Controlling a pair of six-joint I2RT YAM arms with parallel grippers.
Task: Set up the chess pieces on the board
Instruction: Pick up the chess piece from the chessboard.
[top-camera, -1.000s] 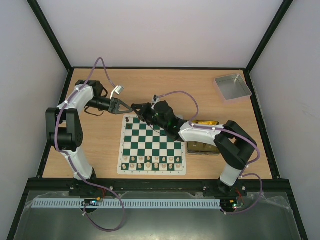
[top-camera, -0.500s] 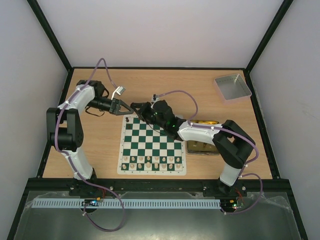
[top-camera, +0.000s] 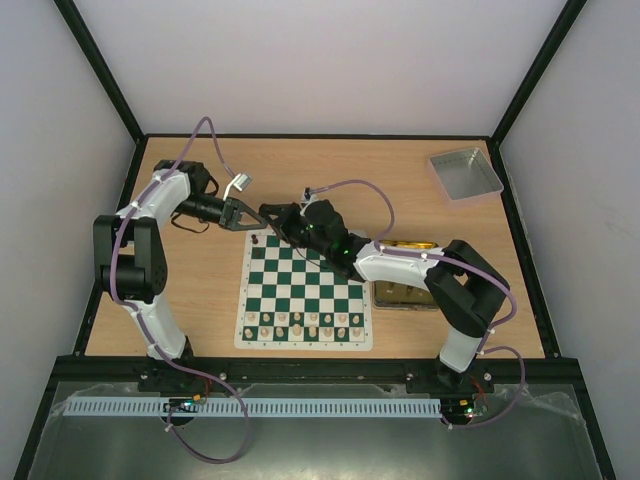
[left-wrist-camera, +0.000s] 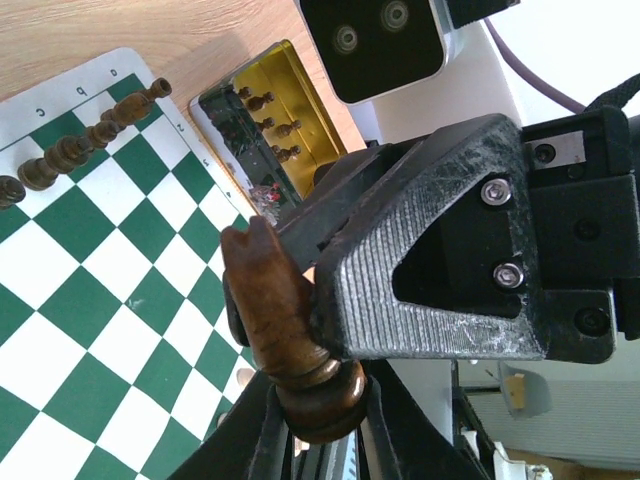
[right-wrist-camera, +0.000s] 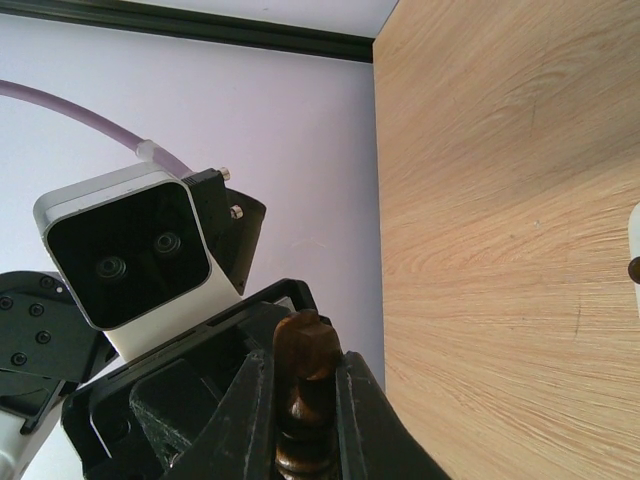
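A dark brown chess piece (left-wrist-camera: 280, 320) hangs above the far left corner of the board (top-camera: 305, 290), held from both sides. My left gripper (left-wrist-camera: 320, 420) is shut on its round base. My right gripper (right-wrist-camera: 305, 400) is shut on its upper body, the top (right-wrist-camera: 305, 345) sticking out between the fingers. In the top view the two grippers meet tip to tip, left gripper (top-camera: 257, 218) against right gripper (top-camera: 273, 222). Several dark pieces (left-wrist-camera: 90, 135) stand in a row on the board (left-wrist-camera: 90, 250). One dark piece (top-camera: 256, 240) stands at the far left corner.
Cream pieces (top-camera: 300, 322) fill the two near rows. A gold tin (left-wrist-camera: 265, 95) with dark pieces inside lies right of the board, partly under the right arm (top-camera: 400, 262). A grey tray (top-camera: 465, 173) sits at the far right of the table.
The left gripper has closed a little more, still up against the right gripper. The pieces on the board have not moved.
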